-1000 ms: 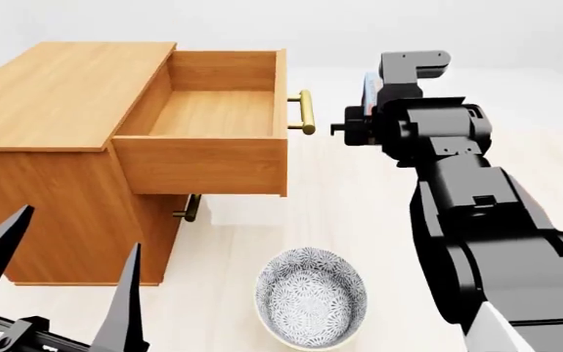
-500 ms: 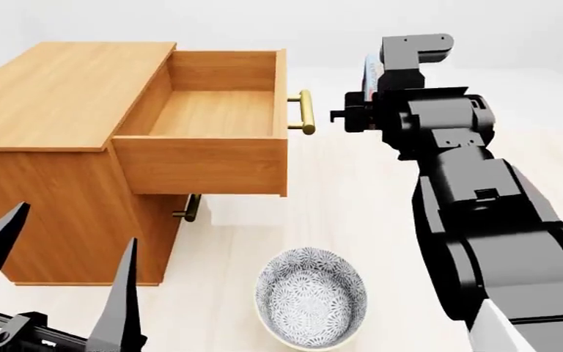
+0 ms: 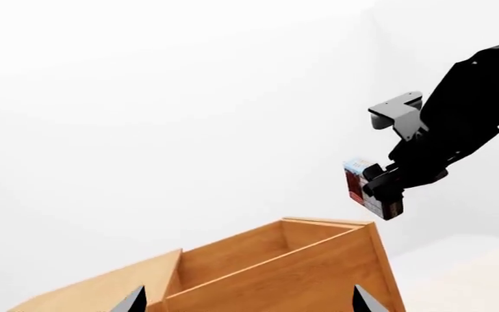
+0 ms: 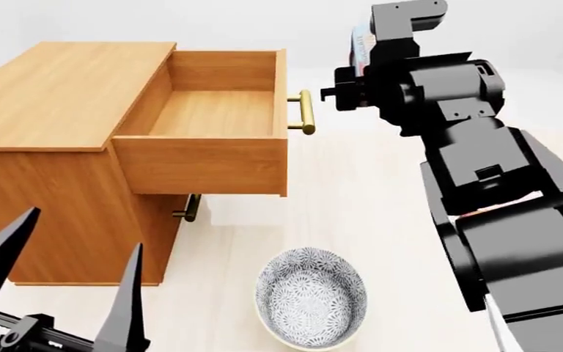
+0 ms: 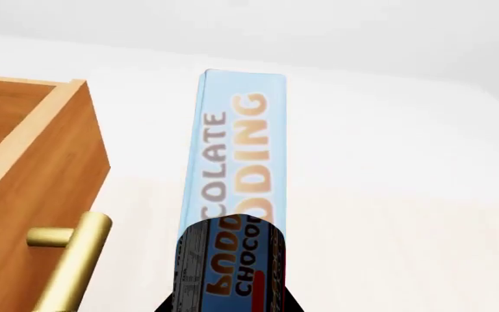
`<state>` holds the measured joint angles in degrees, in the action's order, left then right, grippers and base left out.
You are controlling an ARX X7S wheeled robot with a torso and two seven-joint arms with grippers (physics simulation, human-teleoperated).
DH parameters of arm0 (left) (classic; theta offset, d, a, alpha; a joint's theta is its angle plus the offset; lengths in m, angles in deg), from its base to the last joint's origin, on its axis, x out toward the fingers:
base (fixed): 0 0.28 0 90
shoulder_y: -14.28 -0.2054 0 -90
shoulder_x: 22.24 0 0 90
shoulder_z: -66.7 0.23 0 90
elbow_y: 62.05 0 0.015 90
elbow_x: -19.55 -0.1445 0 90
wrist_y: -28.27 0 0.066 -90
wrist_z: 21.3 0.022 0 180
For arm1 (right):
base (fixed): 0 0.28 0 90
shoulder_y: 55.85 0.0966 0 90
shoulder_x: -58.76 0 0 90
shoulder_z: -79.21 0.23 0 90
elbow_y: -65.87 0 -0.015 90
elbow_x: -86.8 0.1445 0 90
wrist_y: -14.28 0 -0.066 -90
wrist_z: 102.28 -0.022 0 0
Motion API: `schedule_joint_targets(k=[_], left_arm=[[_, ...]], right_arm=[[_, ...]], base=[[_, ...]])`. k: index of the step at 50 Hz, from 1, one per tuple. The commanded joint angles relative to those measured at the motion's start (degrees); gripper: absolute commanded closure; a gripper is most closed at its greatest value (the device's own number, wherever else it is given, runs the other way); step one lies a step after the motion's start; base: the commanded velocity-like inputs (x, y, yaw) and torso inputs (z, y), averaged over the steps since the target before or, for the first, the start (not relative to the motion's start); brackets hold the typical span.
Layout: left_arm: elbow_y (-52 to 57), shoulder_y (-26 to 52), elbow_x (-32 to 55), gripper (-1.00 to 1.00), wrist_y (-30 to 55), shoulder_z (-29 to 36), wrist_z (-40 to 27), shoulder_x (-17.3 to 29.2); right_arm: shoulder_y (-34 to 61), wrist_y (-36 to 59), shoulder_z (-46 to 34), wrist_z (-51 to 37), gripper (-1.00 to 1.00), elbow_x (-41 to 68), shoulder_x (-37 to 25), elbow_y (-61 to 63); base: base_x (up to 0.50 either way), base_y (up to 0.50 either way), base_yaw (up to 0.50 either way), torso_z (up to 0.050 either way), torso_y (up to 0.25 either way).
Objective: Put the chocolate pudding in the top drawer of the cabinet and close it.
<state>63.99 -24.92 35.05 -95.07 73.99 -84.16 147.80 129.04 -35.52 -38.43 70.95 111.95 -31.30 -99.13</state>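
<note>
The chocolate pudding (image 5: 236, 149), a slim blue box with orange lettering, is held upright in my right gripper (image 5: 229, 294), which is shut on its lower end. In the head view the pudding (image 4: 360, 51) and right gripper (image 4: 358, 77) hang in the air just right of the top drawer's brass handle (image 4: 305, 111). The top drawer (image 4: 208, 114) is pulled fully out of the cabinet (image 4: 56, 95), and no object shows inside it. My left gripper (image 4: 78, 246) is open and holds nothing, low in front of the cabinet. From the left wrist view the pudding (image 3: 362, 185) floats above the drawer's corner (image 3: 366, 227).
A patterned grey bowl (image 4: 311, 295) stands on the pale floor in front of the cabinet. The lower drawer's brass handle (image 4: 188, 207) shows under the open drawer. My right arm (image 4: 497, 191) fills the right side of the head view.
My right gripper has risen with the pudding and shifted slightly left toward the drawer handle. The left gripper has barely moved.
</note>
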Motion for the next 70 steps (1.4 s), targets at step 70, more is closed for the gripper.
schedule_joint_targets(k=[70], left_arm=[[-5.57, -1.97, 1.82, -1.00, -3.20, 0.12, 2.82, -2.40]], right_arm=[[3.16, 6.57, -27.84, 1.61, 1.00, 30.41, -0.71, 28.67]], base=[[0.00, 0.00, 0.00, 0.000, 0.000]])
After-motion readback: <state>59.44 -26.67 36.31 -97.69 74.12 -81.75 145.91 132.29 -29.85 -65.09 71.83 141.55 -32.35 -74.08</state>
